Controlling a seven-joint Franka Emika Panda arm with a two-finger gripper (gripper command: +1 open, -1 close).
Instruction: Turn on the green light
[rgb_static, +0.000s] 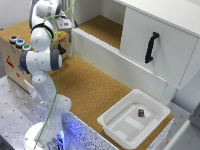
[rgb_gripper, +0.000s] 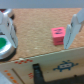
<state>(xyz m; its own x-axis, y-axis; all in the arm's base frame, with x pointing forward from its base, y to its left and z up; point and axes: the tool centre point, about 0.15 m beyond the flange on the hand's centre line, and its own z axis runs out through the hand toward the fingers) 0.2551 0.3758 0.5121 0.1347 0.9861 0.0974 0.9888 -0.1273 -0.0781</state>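
The green light is a small round green button on top of a wooden box at the exterior view's left, last in a row after a red button and a blue button. My gripper hangs above the cork surface, to the exterior view's right of the buttons and partly hidden by the arm. In the wrist view the gripper is open with nothing between its fingers. The green light shows at the picture's edge, beside one finger and outside the gap.
A pink cube lies on the cork near the other finger. A white cabinet with a black handle fills the exterior view's right. A white tray at the front holds a small dark cube. The arm's elbow stands close to the box.
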